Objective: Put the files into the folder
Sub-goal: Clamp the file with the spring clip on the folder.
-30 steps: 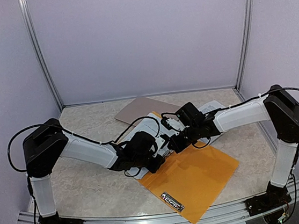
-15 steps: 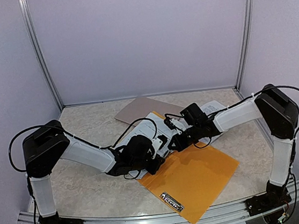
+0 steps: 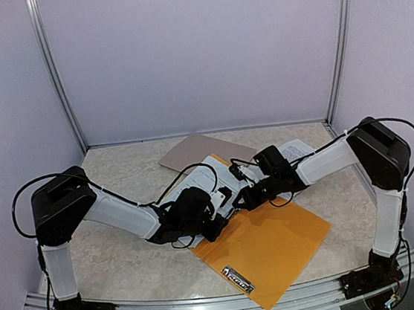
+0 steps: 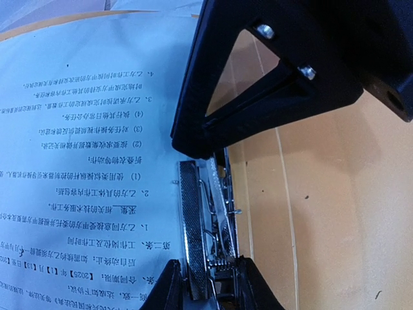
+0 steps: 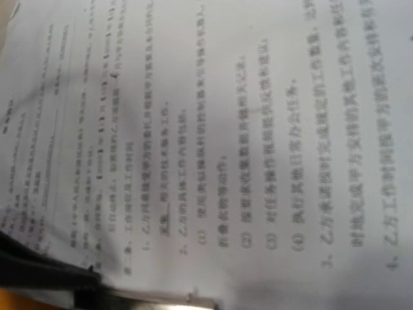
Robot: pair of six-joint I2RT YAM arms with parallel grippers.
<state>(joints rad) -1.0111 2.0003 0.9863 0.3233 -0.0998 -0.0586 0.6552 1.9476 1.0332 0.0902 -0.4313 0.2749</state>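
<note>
Files point(image 4: 84, 161) sitting on folder point(image 3: 277, 244), unclipped
Left gripper point(image 4: 210, 290) is pinching the metal clip point(image 4: 206, 213); right gripper point(image 3: 242, 200), pressed together, is pinning them.

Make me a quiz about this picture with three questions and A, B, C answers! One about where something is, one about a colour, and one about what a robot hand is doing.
1. Where does the flat grey-brown clipboard lie?
A. Toward the back wall, beyond the printed white paper sheets
B. At the very front, nearest the camera
C. Up in the air

2. What colour is the flat plastic folder?
A. Green
B. Orange
C. Blue

3. How do the right gripper's jaws stand?
A. Wide open
B. Closed around a cup
C. Shut

Answers:
1 A: the top view shows it farther back than the sheets.
2 B: it is bright orange in the top view.
3 C: its dark fingers lie together at the paper's edge in the right wrist view.
</note>
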